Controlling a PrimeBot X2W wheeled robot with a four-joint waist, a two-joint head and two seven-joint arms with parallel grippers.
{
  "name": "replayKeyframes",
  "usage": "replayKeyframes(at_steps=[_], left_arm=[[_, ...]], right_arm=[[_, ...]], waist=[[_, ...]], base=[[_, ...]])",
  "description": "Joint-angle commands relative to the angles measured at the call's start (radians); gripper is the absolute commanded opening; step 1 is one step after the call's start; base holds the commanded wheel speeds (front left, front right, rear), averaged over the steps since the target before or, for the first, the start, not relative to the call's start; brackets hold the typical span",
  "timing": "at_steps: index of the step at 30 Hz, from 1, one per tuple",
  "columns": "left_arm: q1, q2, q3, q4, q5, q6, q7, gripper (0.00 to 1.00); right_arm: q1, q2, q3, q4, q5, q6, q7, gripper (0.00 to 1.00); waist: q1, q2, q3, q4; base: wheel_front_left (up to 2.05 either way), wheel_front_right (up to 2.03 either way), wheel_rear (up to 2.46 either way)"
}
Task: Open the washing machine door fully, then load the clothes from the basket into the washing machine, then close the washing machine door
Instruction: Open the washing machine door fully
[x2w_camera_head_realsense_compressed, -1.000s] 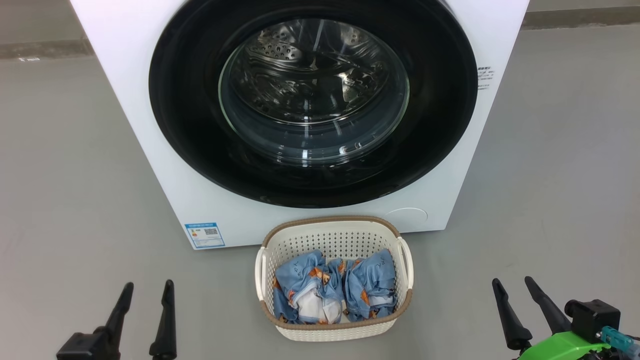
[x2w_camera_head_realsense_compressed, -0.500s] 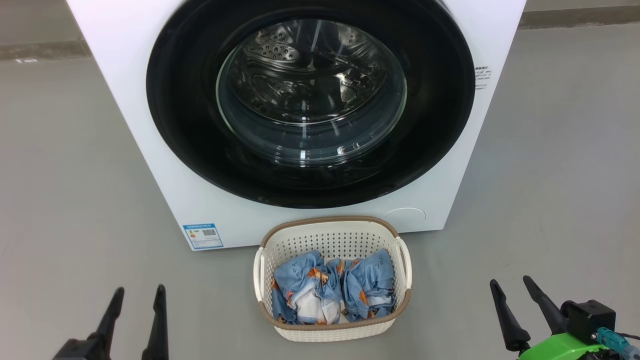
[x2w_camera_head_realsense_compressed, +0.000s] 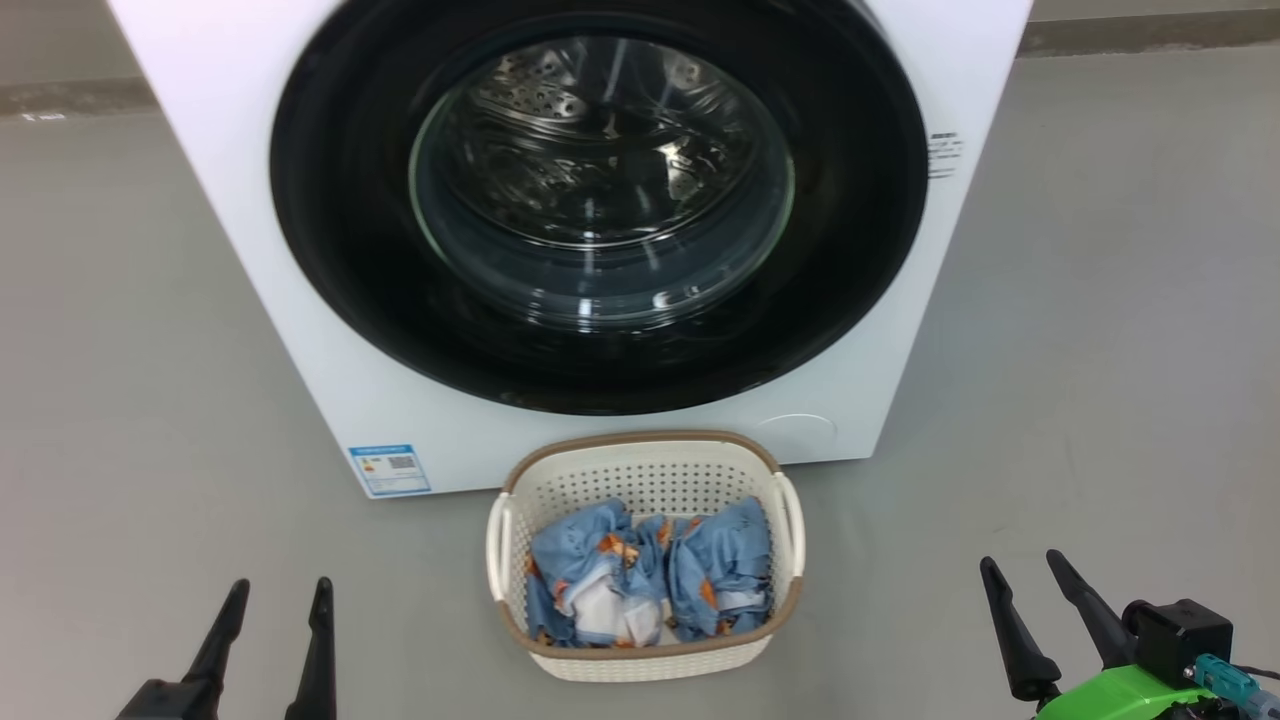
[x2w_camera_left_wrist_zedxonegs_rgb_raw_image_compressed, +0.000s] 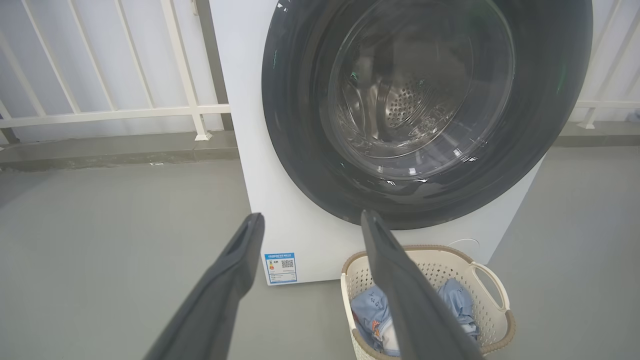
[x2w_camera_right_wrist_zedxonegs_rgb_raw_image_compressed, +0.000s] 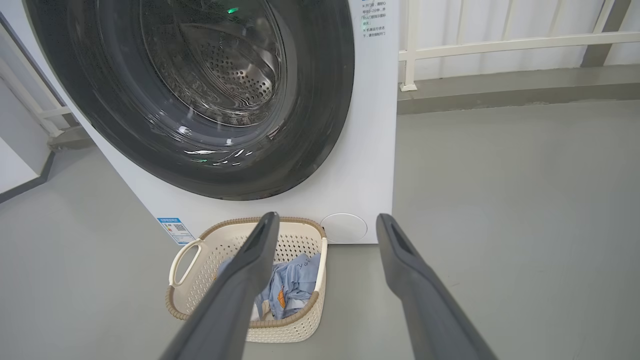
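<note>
The washing machine door is sitting shut on the washing machine. Rigid and glossy, it is probably needing a pull at its rim edge. Soft, light clothes are lying in the basket just before the machine. The left tool and right tool are hovering spread, empty.

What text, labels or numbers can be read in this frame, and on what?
Blue sticker low on the front of the washing machine: square code and print, too small to read.
Black print on its front beside the door: too blurred to read.
No text is legible.
</note>
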Motion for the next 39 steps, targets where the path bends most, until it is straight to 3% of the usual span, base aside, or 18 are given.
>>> replayKeyframes(at_steps=[1, 18, 24, 38, 39], left_arm=[[-0.030, 0.010, 0.039, -0.026, 0.015, -0.002, -0.007, 1.00], [-0.043, 0.007, 0.042, -0.033, 0.017, -0.002, -0.007, 1.00], [-0.046, 0.003, 0.032, -0.060, -0.039, -0.002, -0.007, 1.00], [-0.039, 0.006, 0.025, -0.062, -0.047, -0.002, -0.007, 1.00], [-0.039, 0.005, 0.024, -0.062, -0.048, -0.002, -0.007, 1.00]], right_arm=[[-0.012, -0.013, 0.018, -0.026, 0.002, 0.002, -0.012, 1.00], [-0.022, -0.008, 0.024, -0.027, 0.004, 0.002, -0.012, 1.00], [-0.023, -0.007, 0.021, -0.027, 0.005, 0.002, -0.012, 1.00], [-0.034, -0.009, 0.029, -0.026, 0.012, 0.002, -0.012, 1.00], [-0.037, -0.007, 0.031, -0.027, 0.016, 0.002, -0.012, 0.72]], waist=[[-0.0001, 0.0000, 0.002, 0.001], [-0.0001, 0.0000, 0.022, 0.000], [-0.0001, 0.0000, 0.025, -0.002], [-0.0001, 0.0000, 0.024, 0.005], [-0.0001, 0.0000, 0.025, 0.006]], base=[[0.93, 0.93, -1.86], [1.21, 1.21, -2.43], [1.11, 1.10, -2.21], [0.35, 0.35, -0.71], [0.00, 0.00, 0.00]])
